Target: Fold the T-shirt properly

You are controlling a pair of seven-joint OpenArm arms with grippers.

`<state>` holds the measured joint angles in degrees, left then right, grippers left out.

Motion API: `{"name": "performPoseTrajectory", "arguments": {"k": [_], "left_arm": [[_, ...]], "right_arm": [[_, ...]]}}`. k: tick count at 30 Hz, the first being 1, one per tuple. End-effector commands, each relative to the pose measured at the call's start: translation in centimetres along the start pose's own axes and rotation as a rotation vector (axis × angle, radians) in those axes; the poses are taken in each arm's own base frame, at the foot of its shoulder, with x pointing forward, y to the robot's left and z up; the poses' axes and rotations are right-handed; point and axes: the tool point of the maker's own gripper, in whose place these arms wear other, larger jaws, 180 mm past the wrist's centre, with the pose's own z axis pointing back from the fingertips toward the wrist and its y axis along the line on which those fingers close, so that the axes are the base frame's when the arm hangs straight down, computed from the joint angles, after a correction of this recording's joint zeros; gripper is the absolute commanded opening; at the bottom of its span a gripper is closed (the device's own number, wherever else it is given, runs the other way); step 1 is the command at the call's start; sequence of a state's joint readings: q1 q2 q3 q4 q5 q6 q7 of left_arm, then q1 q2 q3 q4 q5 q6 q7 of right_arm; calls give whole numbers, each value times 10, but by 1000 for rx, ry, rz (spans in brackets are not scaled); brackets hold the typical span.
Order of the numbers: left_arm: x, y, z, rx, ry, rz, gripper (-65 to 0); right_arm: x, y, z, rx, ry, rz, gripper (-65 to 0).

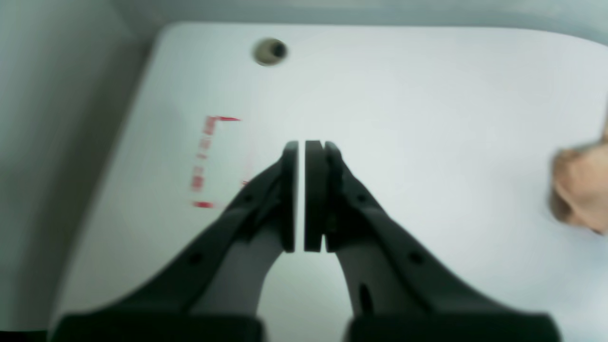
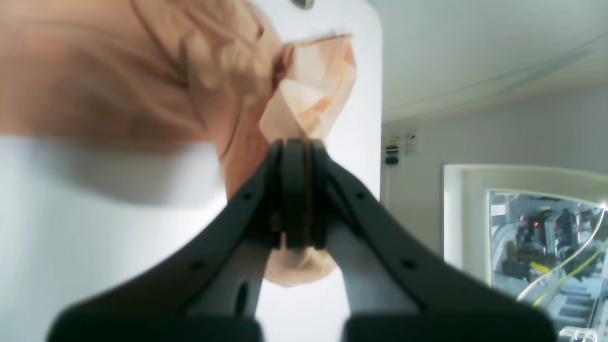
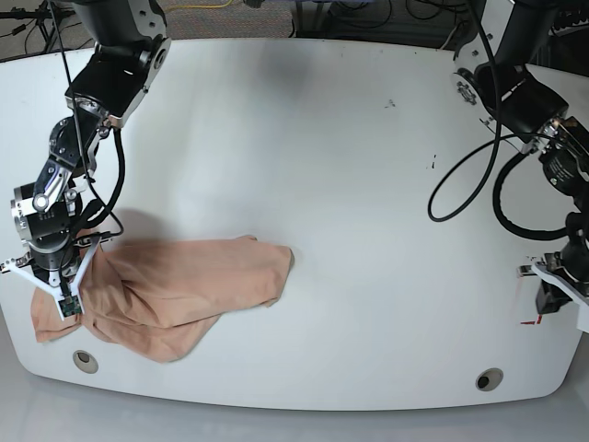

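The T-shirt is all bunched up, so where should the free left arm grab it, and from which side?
A judgement: take the free edge of the T-shirt that points toward the table's middle, coming in from the left gripper's side. The right gripper already pinches the opposite end, so pulling there should spread the crumpled cloth.

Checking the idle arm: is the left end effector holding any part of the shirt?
No, the left end effector is shut on nothing over bare table, with the shirt off to one side.

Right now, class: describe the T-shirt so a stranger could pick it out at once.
On the white table, look to the near corner under the right gripper. The T-shirt lies there in a crumpled heap, one edge pinched in that gripper. It is the only soft, peach-pink thing.
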<state>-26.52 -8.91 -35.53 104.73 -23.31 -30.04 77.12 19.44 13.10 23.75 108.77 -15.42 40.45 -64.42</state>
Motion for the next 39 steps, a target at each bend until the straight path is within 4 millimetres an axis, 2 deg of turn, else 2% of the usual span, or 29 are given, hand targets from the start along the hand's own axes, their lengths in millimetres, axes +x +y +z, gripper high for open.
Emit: {"name": "performPoseTrajectory", "arguments": {"k": [1, 7, 9, 12, 16, 18, 24, 27, 30, 34, 37, 39], "left_arm": [[12, -11, 1, -34, -56, -4, -640], [3, -44, -11, -110, -21, -33, -533], [0, -58, -15, -141, -15, -35, -525], [-6, -85, -23, -204, -1, -29, -519], [-26, -129, -40, -320, 54, -7, -510], [-35, -146, -48, -366, 69, 6, -482], [-63, -188, -65, -474, 114, 45, -311], [-73, -209, -71, -523, 124, 63, -261], [-78, -231, -77, -573, 127, 63, -258], [-96, -263, -88, -648, 156, 77, -257], [-98, -287, -95, -697, 161, 81, -257], [-102, -295, -98, -714, 175, 88, -257]], "right_arm": [[17, -14, 10, -44, -73, -10, -650], [17, -16, 13, -53, -78, -9, -650], [17, -15, 13, -52, -77, -8, -650], [15, -14, 12, -50, -73, -9, -650], [9, -9, 11, -39, -60, -2, -650], [8, -8, 11, -36, -57, -1, -650], [3, 5, 10, -9, -47, -9, -650], [4, 8, 13, -9, -57, -12, -650], [0, 15, 14, 4, -50, -11, -650], [-1, 21, 16, 12, -53, -15, -650], [-8, 28, 15, 29, -38, -13, -650], [-11, 32, 15, 36, -30, -12, -650]]}}
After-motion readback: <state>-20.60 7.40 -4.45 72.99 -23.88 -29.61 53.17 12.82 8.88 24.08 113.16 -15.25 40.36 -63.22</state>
